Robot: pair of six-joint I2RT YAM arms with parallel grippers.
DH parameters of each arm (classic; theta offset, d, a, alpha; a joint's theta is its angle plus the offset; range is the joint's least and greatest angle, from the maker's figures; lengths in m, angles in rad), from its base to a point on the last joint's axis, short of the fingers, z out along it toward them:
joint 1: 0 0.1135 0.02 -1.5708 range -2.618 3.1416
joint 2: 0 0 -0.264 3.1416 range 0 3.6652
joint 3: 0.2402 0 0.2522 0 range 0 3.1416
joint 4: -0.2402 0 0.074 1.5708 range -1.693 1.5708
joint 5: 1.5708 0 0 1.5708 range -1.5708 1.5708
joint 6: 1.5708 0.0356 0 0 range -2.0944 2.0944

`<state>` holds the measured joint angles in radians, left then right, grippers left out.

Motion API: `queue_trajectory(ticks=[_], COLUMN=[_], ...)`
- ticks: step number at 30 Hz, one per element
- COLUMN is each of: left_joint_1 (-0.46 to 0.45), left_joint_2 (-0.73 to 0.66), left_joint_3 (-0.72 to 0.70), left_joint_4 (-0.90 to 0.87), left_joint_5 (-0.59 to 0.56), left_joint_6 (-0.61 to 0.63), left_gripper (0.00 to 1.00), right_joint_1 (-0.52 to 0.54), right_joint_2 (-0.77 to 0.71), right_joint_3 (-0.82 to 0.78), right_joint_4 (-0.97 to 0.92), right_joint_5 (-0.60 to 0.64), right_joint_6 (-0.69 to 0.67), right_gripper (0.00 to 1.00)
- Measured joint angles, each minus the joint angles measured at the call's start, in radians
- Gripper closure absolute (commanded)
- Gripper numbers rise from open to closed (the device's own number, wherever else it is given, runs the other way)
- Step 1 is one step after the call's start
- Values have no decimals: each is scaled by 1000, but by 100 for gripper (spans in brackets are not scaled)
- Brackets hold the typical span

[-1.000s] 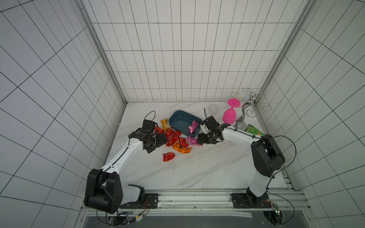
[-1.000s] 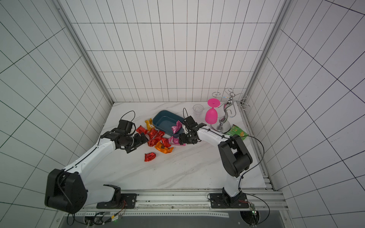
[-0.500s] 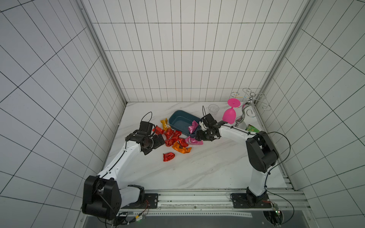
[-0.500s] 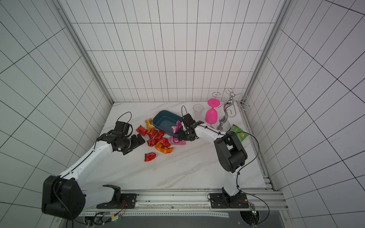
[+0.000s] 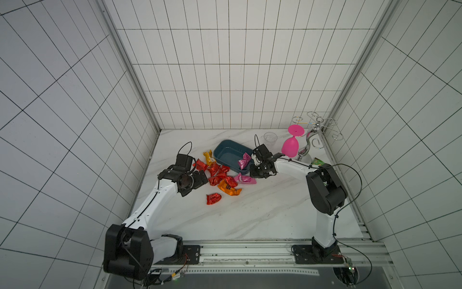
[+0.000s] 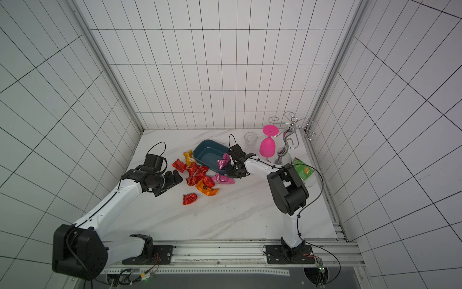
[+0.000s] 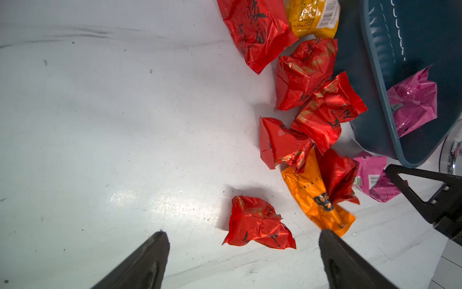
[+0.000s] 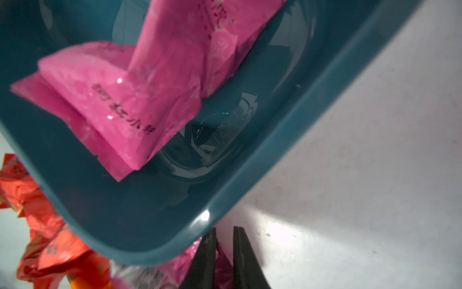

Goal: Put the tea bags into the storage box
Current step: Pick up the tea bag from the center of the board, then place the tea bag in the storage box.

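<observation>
Right tool (image 8: 224, 229) closed by storage box (image 8: 287, 140), left tool (image 7: 242, 231) spread; characters on pink tea bag (image 8: 140, 105) only from right wrist

Both top views look bright and even, light coming from overhead, soft shadows on the tabletop (image 5: 250, 207). Wall tiles (image 5: 225, 75) stretch out toward the edges. Left wrist view is sharp, with a white glare patch on the marble and sparkle on the red tea bags (image 7: 257, 222). Right wrist view is mushy: pink tea bag (image 8: 140, 105) out of focus, hot spot on the storage box (image 8: 205, 215) rim.
</observation>
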<state>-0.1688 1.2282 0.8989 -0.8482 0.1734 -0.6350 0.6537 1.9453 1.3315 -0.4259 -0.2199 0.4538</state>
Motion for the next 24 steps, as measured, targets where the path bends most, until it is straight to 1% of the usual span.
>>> queue_trajectory(ticks=[3, 7, 12, 17, 20, 24], left_joint_1=[1, 1, 1, 1, 1, 1], left_joint_2=[-2, -1, 8, 21, 40, 77], left_joint_3=[-1, -13, -18, -18, -18, -13], left_joint_4=[-2, 0, 9, 27, 36, 41], left_joint_5=[0, 0, 11, 23, 34, 47], left_joint_6=[0, 0, 0, 2, 9, 19], left_gripper=[3, 3, 3, 3, 3, 3], right_joint_1=[0, 0, 0, 0, 0, 0], right_joint_2=[-8, -62, -184, -303, -321, -267], right_joint_3=[-12, -58, -112, -117, -82, 48], right_joint_4=[5, -5, -50, -110, -159, -211], right_joint_5=[0, 10, 49, 114, 150, 184], right_joint_6=[7, 7, 3, -14, -32, -63], right_gripper=[100, 100, 100, 100, 100, 100])
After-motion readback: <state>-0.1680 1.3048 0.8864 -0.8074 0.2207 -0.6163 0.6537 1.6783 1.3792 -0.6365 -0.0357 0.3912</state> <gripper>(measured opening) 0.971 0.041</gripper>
